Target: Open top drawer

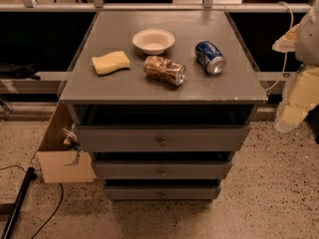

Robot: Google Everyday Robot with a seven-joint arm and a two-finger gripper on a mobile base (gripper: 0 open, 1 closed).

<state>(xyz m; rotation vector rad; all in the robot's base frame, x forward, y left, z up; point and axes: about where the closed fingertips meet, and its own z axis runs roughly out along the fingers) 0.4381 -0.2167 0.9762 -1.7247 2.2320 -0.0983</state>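
Grey cabinet top held white bowl, yellow sponge, crushed brown can, blue can on its side, gripper hung beside right edge

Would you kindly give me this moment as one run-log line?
hand: right of cabinet, off the knob | top drawer: untouched | on top: bowl, sponge, brown can, blue can

My jaws: located at the right frame edge, beside the tabletop, blurred and partly cut off. Interior of top drawer: hidden in shadow.
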